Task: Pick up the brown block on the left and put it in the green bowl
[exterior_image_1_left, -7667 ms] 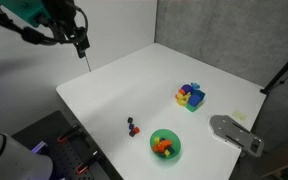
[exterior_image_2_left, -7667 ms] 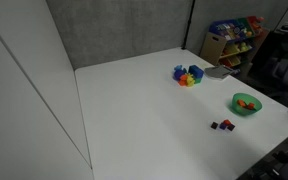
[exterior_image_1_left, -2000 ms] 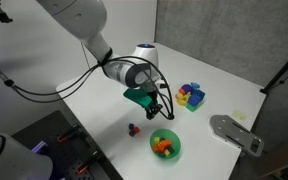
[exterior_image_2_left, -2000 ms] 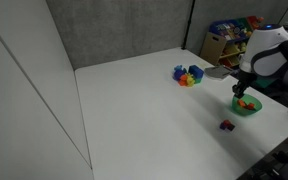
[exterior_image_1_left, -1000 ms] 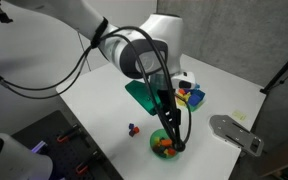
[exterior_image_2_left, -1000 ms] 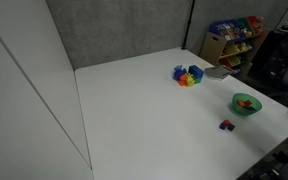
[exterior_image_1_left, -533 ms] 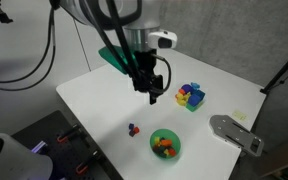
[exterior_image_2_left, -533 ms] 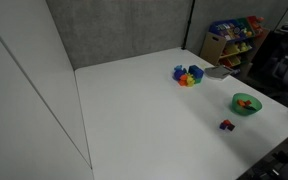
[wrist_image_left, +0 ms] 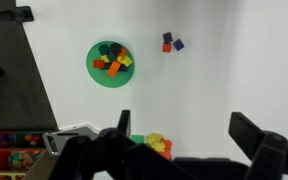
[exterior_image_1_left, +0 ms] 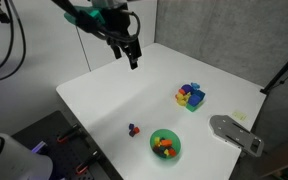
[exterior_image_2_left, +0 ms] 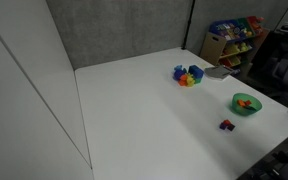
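The green bowl (exterior_image_1_left: 165, 145) stands near the table's front edge and holds several small orange, yellow and red pieces. It also shows in the other exterior view (exterior_image_2_left: 246, 103) and in the wrist view (wrist_image_left: 110, 63). I cannot pick out the brown block; it may lie among the bowl's contents. Three tiny blocks, one red, one blue and one black, lie left of the bowl, also in the wrist view (wrist_image_left: 168, 46). My gripper (exterior_image_1_left: 132, 56) hangs high over the table's far side, far from the bowl. In the wrist view its fingers (wrist_image_left: 184, 135) are wide apart and empty.
A pile of bright yellow, blue and purple blocks (exterior_image_1_left: 191, 96) lies mid-table; it also shows in an exterior view (exterior_image_2_left: 188, 75). A flat grey metal plate (exterior_image_1_left: 234, 133) lies at the table's right edge. A shelf with toys (exterior_image_2_left: 234, 40) stands behind the table.
The gripper was high above the table one second ago. It has since risen and swung away to the table's far side, open and empty.
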